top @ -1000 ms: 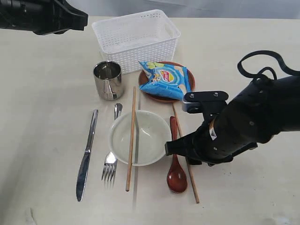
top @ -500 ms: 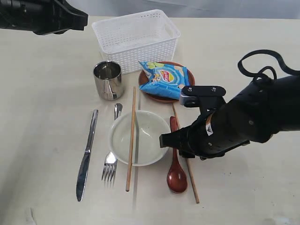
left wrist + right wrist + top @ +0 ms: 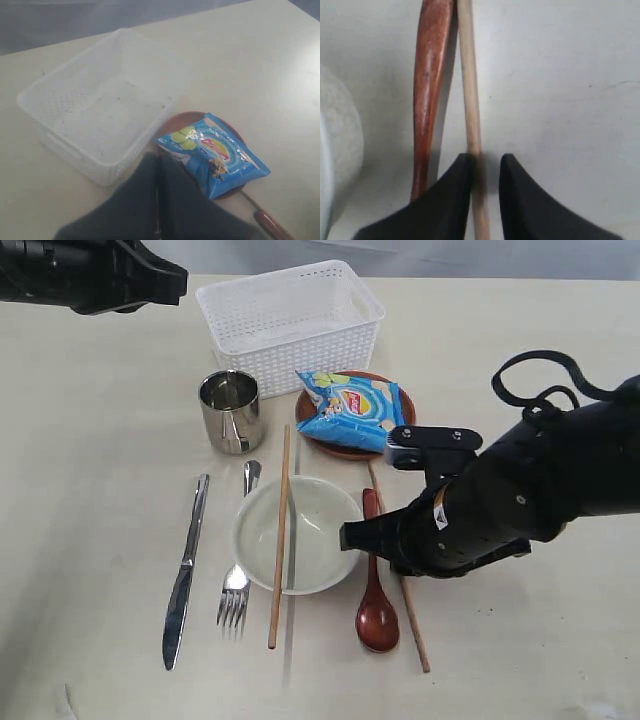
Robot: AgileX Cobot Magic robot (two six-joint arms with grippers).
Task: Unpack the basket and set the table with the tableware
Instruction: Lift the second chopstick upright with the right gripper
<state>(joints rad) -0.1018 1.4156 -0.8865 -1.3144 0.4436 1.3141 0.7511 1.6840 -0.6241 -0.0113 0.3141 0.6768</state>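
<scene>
- R gripper [image 3: 485, 161]: jaws have closed in since 1 s ago. They now sit loosely round the chopstick [image 3: 470, 100], w/ a clear gap on one side.
- The chopstick's low end has slid a bit right, next to the spoon [image 3: 377, 615].
- L gripper [image 3: 157, 161]: fingers pressed together, holds nothing, same as before.
- Basket [image 3: 300, 355]: top middle, hasn't moved.

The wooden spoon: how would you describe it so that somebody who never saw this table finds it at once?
On the pale table, find the cream bowl in the middle. The wooden spoon lies just right of it in the exterior view, beside a thin chopstick. Alone among the long pieces, it is reddish-brown with a wide oval end.
</scene>
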